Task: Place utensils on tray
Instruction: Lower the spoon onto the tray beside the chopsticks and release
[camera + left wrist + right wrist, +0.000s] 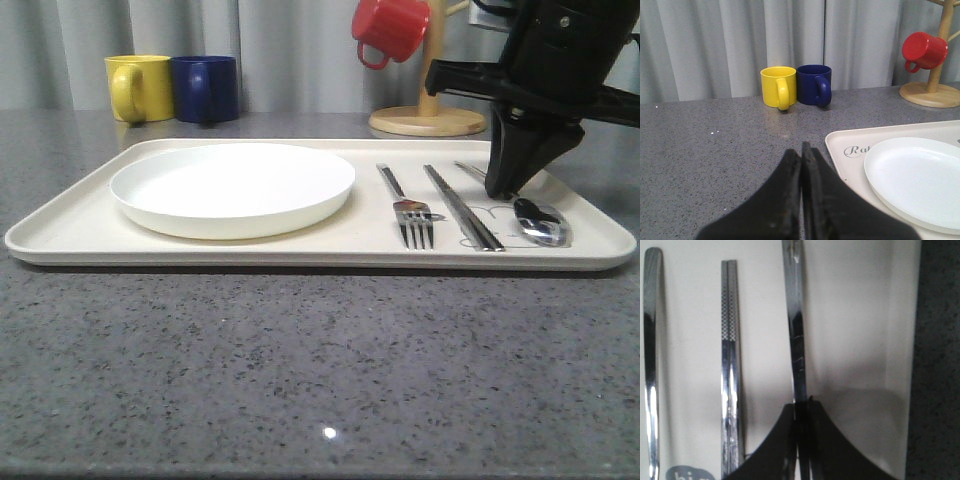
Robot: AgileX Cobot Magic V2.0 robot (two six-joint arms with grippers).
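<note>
Resting on grey counter (pixel 300 370): cream tray (pixel 70 235), white plate (pixel 232 187) on its left half. Behind tray: yellow mug (pixel 139 87), blue mug (pixel 206 88), wooden mug tree (pixel 428 112) w/ red mug (pixel 391 28). Right of plate, on tray, side by side: fork (pixel 408 208), chopsticks (pixel 462 207), spoon (pixel 535 218), long axes front-to-back, tines and bowl toward front rim. Right gripper (pixel 801 407) tips down, pinched on spoon handle. Left gripper (pixel 801 150) left of tray, fingers together, holding nothing.
</note>
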